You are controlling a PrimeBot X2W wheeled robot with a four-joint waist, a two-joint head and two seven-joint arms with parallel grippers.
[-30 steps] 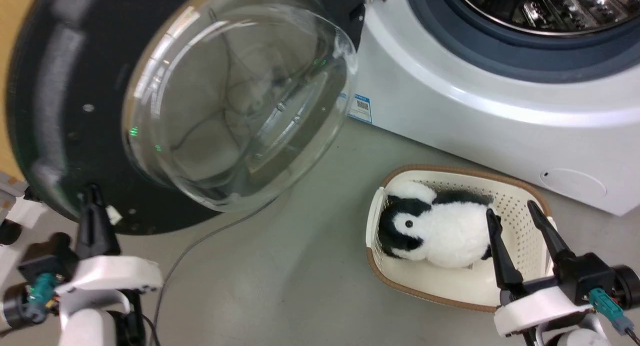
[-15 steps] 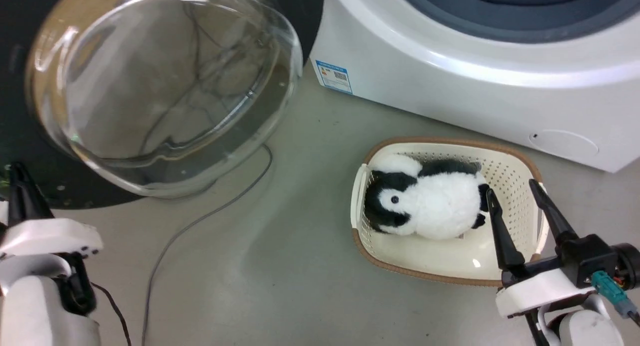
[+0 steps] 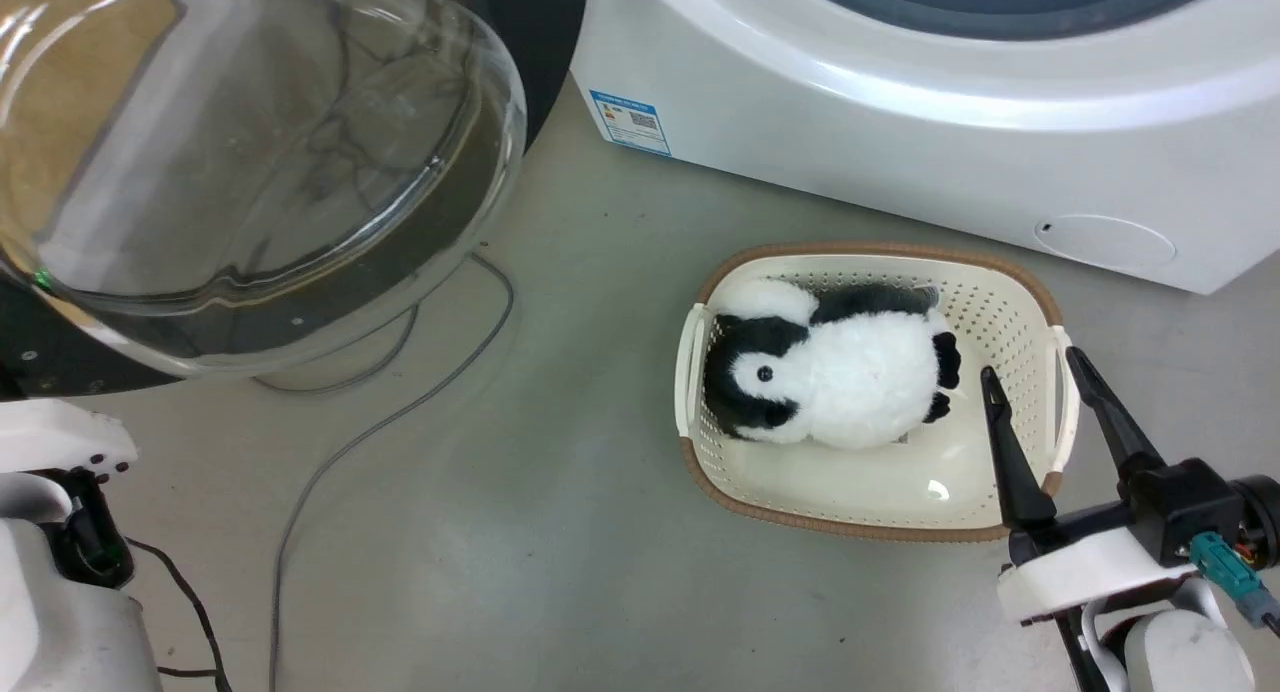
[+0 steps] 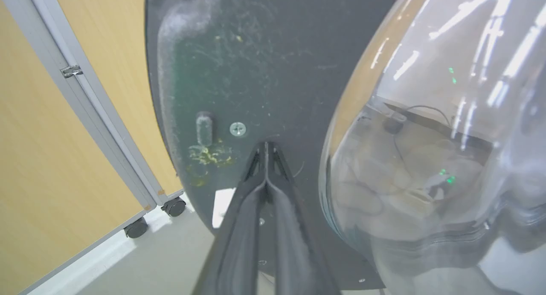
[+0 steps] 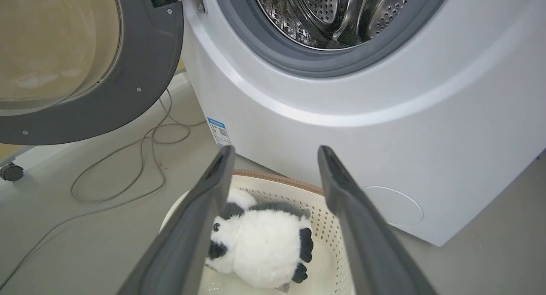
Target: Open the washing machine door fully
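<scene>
Black fingers of the left claw [image 4: 265, 148], pressed together, seem to touch the dark inner rim of the washing machine door [image 4: 264, 65]; the right claw [image 3: 1030, 364] hangs spread above a basket [image 3: 870, 250]. Push on that rim, not the glass bowl [image 4: 426, 158], along the hinge's arc. The door is already swung wide to the left of the washing machine [image 3: 900, 102].

Left gripper [image 4: 265, 146]: fingers pressed together, tips meeting.
Right gripper [image 3: 1030, 364]: fingers spread wide apart, holding nothing.
Left forearm [image 3: 50, 612]: pale, at lower left.
</scene>
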